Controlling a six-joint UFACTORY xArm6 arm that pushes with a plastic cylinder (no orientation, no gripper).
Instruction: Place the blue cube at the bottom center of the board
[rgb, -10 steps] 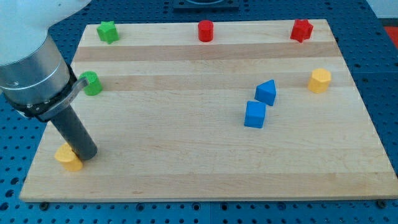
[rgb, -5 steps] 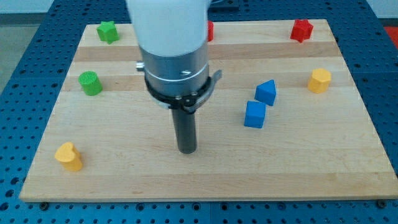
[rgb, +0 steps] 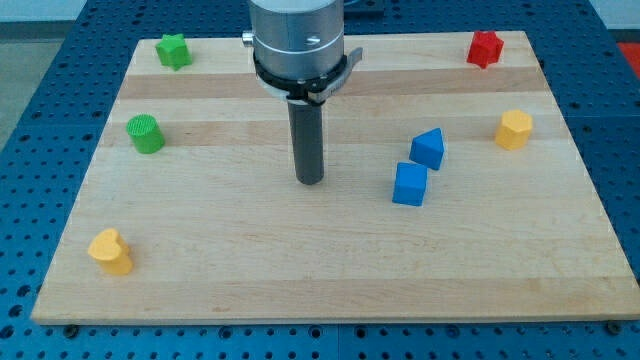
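The blue cube (rgb: 410, 185) sits on the wooden board (rgb: 330, 270), right of centre. A blue wedge-shaped block (rgb: 428, 148) lies just above it to the right, close by or touching it. My tip (rgb: 310, 180) rests on the board near the centre, about 100 px to the left of the blue cube and apart from every block. The rod rises from it to the arm's grey body at the view's top.
A green star (rgb: 173, 50) and a green cylinder (rgb: 146, 133) are at the left. A yellow block (rgb: 110, 252) is at bottom left. A red star (rgb: 485, 48) and a yellow hexagonal block (rgb: 514, 130) are at the right. The arm hides the board's top centre.
My tip has moved from the yellow block at bottom left across to the board's centre, then up and slightly right. The arm now covers the red cylinder at the top. No block has moved.
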